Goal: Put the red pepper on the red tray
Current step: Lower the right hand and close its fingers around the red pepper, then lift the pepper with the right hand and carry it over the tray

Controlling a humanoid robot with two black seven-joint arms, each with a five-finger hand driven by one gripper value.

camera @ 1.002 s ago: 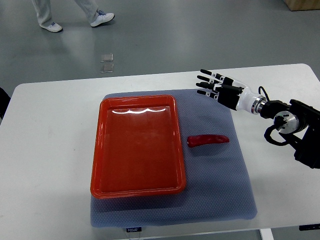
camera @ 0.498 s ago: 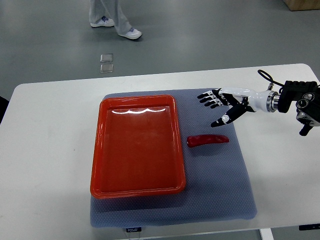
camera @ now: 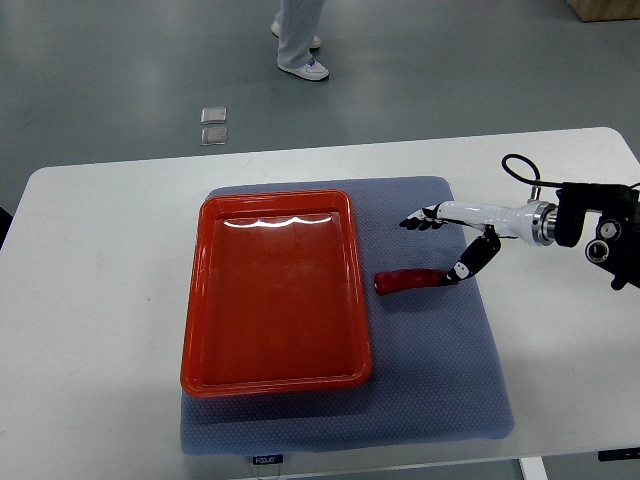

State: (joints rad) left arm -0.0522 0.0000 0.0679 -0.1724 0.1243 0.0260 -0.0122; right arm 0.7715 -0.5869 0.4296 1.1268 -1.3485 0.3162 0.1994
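Over the right half of the grey mat (camera: 440, 380), the right hand (camera: 455, 232) reaches in from the picture's right edge, its fingers (camera: 420, 220) stretched out toward the left and its thumb (camera: 472, 260) angled down and apart from them, so the hand is spread wide and grips nothing. The thumb tip sits at the right end of the red pepper (camera: 412, 280), touching it or just short of it; which one cannot be told from this view. The pepper lies flat on the mat, lengthwise left to right, just beside the right rim of the red tray (camera: 195, 300) but outside it. The tray rests on the mat's left half with nothing in it. Mat and tray sit on a white table (camera: 90, 300). Beyond the table's far edge, a person's legs (camera: 298, 35) show on the grey floor.
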